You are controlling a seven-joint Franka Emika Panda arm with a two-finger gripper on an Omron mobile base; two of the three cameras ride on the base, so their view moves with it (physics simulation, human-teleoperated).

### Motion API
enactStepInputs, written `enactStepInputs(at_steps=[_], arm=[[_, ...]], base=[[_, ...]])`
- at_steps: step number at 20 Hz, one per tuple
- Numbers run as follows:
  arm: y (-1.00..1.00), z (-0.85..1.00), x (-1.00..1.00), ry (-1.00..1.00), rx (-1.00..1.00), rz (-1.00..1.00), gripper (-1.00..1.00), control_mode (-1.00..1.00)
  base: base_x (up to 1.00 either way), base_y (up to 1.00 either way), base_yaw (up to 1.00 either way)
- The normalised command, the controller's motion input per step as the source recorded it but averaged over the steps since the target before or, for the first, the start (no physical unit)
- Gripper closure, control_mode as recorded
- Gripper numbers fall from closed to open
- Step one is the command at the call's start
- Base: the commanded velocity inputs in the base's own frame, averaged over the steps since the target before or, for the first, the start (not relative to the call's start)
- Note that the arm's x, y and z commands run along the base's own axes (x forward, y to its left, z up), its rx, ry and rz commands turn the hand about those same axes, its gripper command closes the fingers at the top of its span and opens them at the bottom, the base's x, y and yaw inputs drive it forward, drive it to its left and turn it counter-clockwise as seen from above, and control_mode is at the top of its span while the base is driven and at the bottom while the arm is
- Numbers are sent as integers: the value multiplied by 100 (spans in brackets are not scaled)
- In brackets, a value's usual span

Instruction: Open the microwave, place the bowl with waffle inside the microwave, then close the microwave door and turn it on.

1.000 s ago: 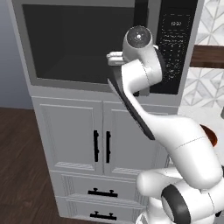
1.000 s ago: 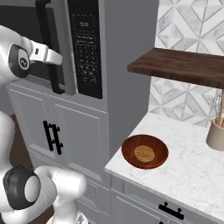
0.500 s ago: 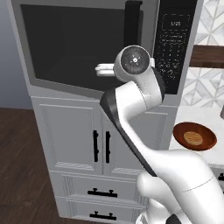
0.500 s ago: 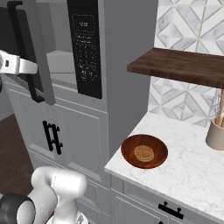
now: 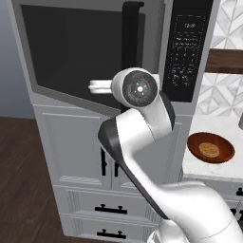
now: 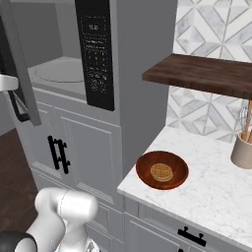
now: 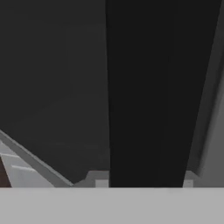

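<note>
I am looking at one microwave [image 6: 74, 54], and its one microwave door [image 5: 71, 52] is standing partly swung out toward me, so the round glass turntable [image 6: 61, 71] is showing in the right base view. My gripper [image 7: 144, 186] is sitting at the long black bar handle [image 7: 153, 87] of this door; in the hand view the bar is running up between my two finger tips, but I cannot tell if my jaws are pinching it or standing just loose around it. One bowl with waffle [image 6: 162, 170] is resting on the marble counter [image 6: 211, 187], right of the microwave and well apart from it, near the counter's front edge. One utensil holder [image 6: 242, 147] is standing further back. One wooden shelf [image 6: 206, 74] is hanging over the counter.
</note>
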Motion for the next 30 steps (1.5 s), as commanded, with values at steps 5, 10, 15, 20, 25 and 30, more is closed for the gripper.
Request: enactStepInputs(at_steps=[5, 10, 15, 20, 25, 30], arm=[[100, 0, 0, -1, -2, 1, 100, -100], [100, 0, 0, -1, -6, 0, 100, -100], [100, -19, 8, 0, -4, 0, 100, -100], [100, -56, 51, 0, 0, 1, 100, -100], [100, -68, 62, -4, 0, 0, 100, -100], [100, -88, 62, -2, 3, 0, -100, -100]], base=[[0, 0, 0], [0, 0, 0], [0, 0, 0], [0, 0, 0], [0, 0, 0], [0, 0, 0]])
